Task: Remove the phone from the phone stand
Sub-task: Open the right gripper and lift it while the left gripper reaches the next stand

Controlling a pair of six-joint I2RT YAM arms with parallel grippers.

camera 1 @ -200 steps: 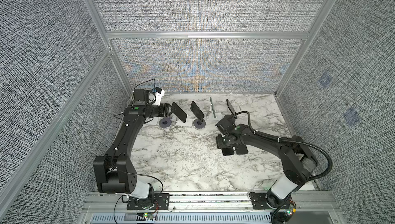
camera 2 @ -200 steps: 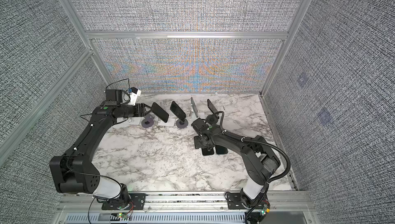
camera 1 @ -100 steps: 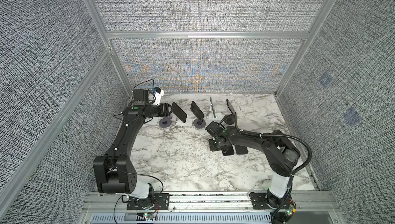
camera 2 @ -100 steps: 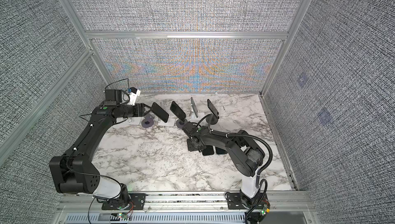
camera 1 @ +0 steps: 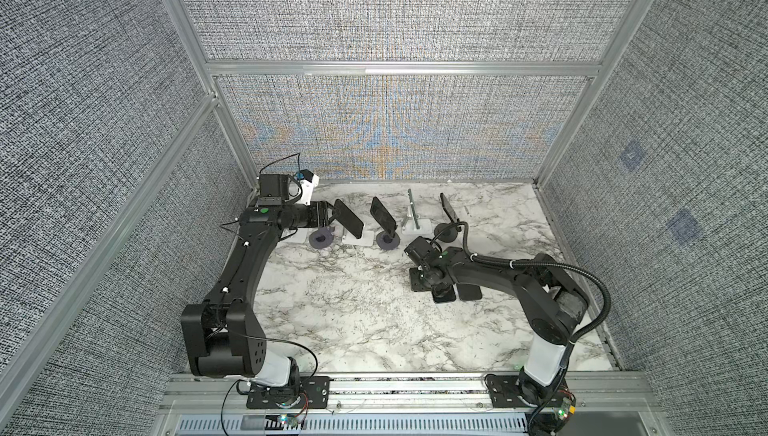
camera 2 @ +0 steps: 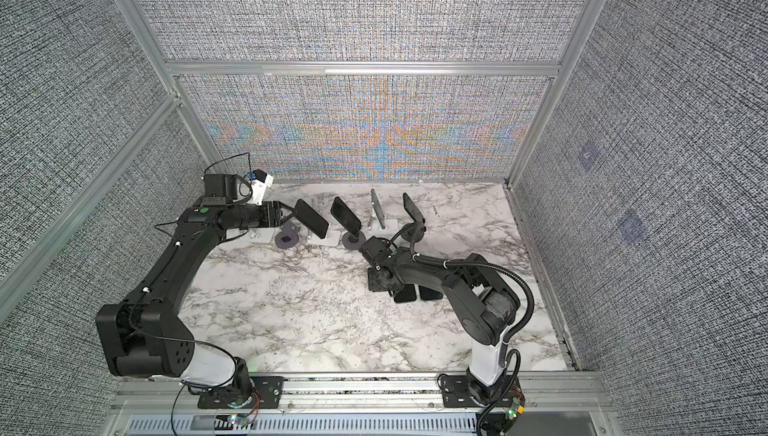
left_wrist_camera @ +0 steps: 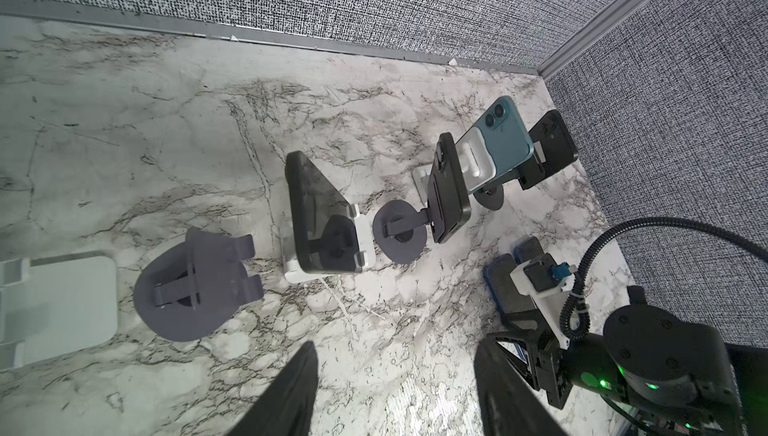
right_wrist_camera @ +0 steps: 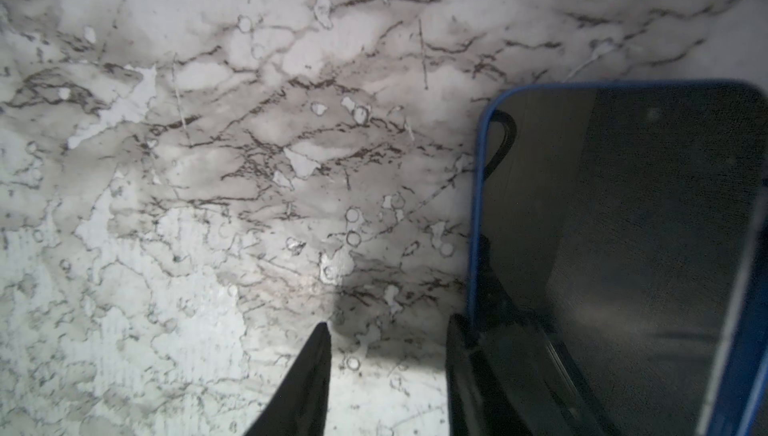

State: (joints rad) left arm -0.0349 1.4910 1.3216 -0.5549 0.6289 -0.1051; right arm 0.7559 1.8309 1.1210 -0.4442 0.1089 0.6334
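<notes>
A black phone (camera 1: 348, 217) (left_wrist_camera: 320, 213) leans on a white phone stand (camera 1: 358, 239) at the back left. My left gripper (camera 1: 329, 215) (left_wrist_camera: 395, 355) hangs just left of its top edge, open, with only marble between the fingers. My right gripper (camera 1: 427, 288) (right_wrist_camera: 390, 355) points down at the table, open and holding nothing. One of its fingers (right_wrist_camera: 461, 371) stands against the edge of a blue-cased phone (right_wrist_camera: 623, 247) (camera 1: 444, 294) lying flat.
An empty dark round stand (camera 1: 321, 239) and an empty white stand (left_wrist_camera: 62, 301) sit left of that phone. Along the back stand a phone on a dark round stand (camera 1: 383, 218), a teal phone (left_wrist_camera: 503, 139) and a black phone (camera 1: 448, 207). Another flat phone (camera 1: 469, 292) lies further right.
My right gripper has come down and shifted slightly left and its elbow has swung. The flat phones stay where they lay. The left arm has not moved.
</notes>
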